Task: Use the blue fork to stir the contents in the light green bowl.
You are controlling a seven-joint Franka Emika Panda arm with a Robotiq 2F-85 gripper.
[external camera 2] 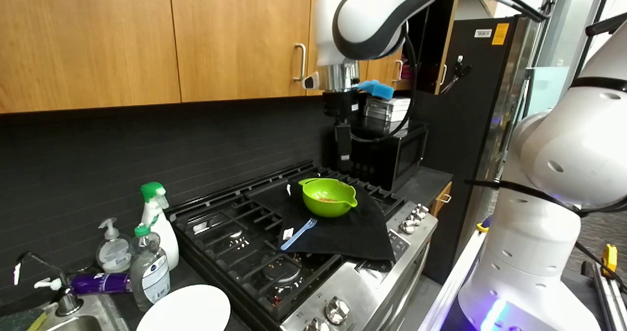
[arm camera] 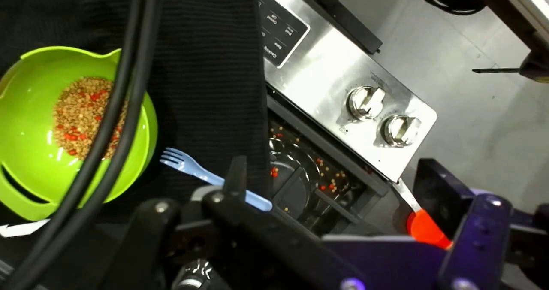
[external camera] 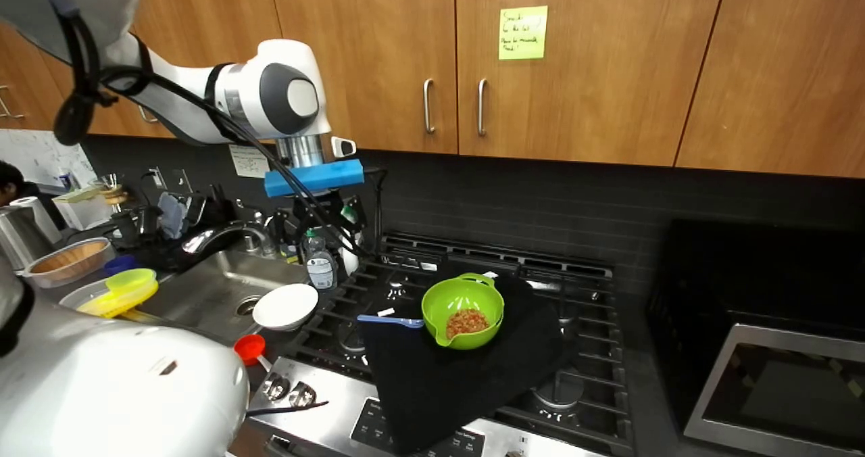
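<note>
A bright lime-green plastic bowl (arm camera: 30,114) with a pouring spout and a slotted handle stands upright on a black cloth (arm camera: 206,75) spread over part of a gas stove (external camera 2: 362,292). Inside it, the contents (arm camera: 79,110) form a small heap of tan-brown, grain-like bits flecked with red; in the wrist view, two black cables (arm camera: 146,45) cross in front of part of the heap. Similar scattered bits (arm camera: 332,187) lie around a burner (arm camera: 291,191) beside the cloth. A white round dish (external camera: 286,305) sits on the counter between the stove and a steel sink (external camera: 203,301), with a red measuring scoop (external camera: 249,346) near it and a clear green-capped bottle (external camera: 320,271) just beside it. The blue fork (arm camera: 193,167) lies on the cloth just beside the bowl, its tines toward the bowl and its handle end at the cloth's edge. In both exterior views the robot's gripper (arm camera: 332,172) hangs well above the fork and the bowl, touching neither, with its two fingers spread wide. Seen from the wrist, the bowl is off to the left of the gripper, and the nearer finger covers part of the fork's handle from above.
</note>
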